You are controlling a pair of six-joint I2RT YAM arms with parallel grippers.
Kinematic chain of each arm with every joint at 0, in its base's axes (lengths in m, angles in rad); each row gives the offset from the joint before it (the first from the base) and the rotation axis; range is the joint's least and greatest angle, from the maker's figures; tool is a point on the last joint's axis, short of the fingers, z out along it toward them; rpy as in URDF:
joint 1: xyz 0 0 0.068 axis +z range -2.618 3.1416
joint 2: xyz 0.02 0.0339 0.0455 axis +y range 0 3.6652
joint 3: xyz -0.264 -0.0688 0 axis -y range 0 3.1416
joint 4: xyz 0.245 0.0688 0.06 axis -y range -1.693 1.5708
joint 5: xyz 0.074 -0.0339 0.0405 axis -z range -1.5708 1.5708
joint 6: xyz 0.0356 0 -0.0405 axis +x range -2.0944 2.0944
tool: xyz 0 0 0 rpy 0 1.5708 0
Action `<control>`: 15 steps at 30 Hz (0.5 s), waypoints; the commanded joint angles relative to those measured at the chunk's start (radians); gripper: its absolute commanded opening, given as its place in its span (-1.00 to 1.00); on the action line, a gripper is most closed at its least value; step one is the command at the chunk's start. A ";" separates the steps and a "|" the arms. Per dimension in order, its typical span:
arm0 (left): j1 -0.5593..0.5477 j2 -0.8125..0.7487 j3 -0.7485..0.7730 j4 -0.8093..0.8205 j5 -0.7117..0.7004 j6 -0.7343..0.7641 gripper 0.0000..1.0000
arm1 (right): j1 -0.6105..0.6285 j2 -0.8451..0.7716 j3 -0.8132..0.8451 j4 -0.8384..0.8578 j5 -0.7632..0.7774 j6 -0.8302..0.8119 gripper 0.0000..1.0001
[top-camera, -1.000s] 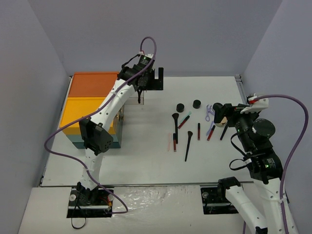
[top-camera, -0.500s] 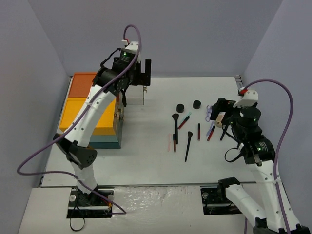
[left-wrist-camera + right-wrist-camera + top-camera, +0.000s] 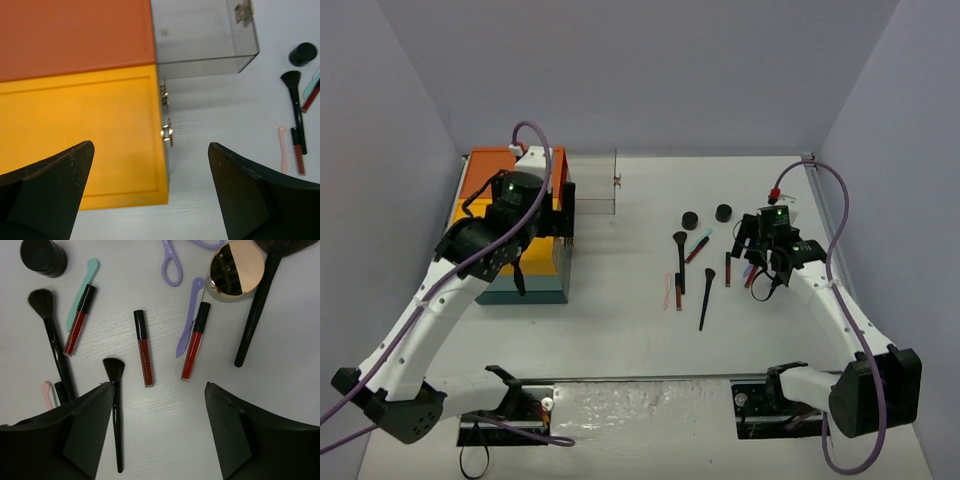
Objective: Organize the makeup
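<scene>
**Top external: makeup loose on the table, both grippers wide and empty**

Over on the left sits the big box (image 3: 480, 172), orange and yellow on top and teal down its side. A clear case (image 3: 590, 185) stands just beside its far right corner. The left wrist view catches two small metal clasps (image 3: 166, 131) on the box's right edge.

The makeup lies loose on the white table (image 3: 620, 330), right of centre and well apart from the box. From the right wrist view:
- A round black jar (image 3: 42, 257) sits at the far left.
- A teal stick (image 3: 84, 282) lies against a red tube (image 3: 77, 325).
- A long black brush (image 3: 55, 355) runs down beside them.
- A pink stick (image 3: 47, 390) peeks out, half hidden behind the gripper's own finger.
- A short black brush (image 3: 116, 415) lies nearest.
- A dark red tube (image 3: 143, 352) lies on its own in the middle.
- Further right, a lilac stick (image 3: 189, 325) rests against a second red tube (image 3: 195, 347).
- A lilac loop (image 3: 171, 262) sits near the top.
- A thick black brush (image 3: 255, 315) runs just beside a round gold-topped pot (image 3: 235, 267).

Now the arms. The left arm arches up from its base and bends over the box. The left gripper (image 3: 150, 145) hovers above the yellow lid, fingers spread wide and gripping nothing. The right arm reaches forward along the table's right side, wrist tipped down. The right gripper (image 3: 157, 385) hangs over the cluster with its jaws parted and nothing between them. The dark red tube lies just beyond the gap.
</scene>
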 commanded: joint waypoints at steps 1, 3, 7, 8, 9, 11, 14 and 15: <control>0.010 -0.172 -0.105 0.045 -0.125 0.007 0.94 | 0.000 0.104 -0.024 0.148 -0.004 0.076 0.33; 0.011 -0.218 -0.153 0.045 -0.133 0.003 0.94 | 0.000 0.154 -0.030 0.183 -0.005 0.076 0.27; 0.014 -0.283 -0.244 0.057 -0.140 -0.001 0.94 | 0.003 0.233 -0.043 0.248 0.002 0.080 0.09; 0.013 -0.310 -0.269 0.065 -0.140 -0.003 0.94 | 0.003 0.250 -0.045 0.261 0.001 0.081 0.06; 0.012 -0.334 -0.292 0.076 -0.140 -0.005 0.94 | 0.005 0.270 -0.047 0.275 -0.002 0.081 0.03; 0.014 -0.369 -0.338 0.106 -0.138 -0.007 0.94 | 0.014 0.319 -0.043 0.300 -0.012 0.073 0.00; 0.015 -0.436 -0.434 0.146 -0.137 0.004 0.94 | 0.027 0.368 -0.031 0.321 -0.004 0.059 -0.04; 0.014 -0.460 -0.451 0.164 -0.139 0.005 0.94 | 0.029 0.392 -0.029 0.321 0.000 0.059 -0.06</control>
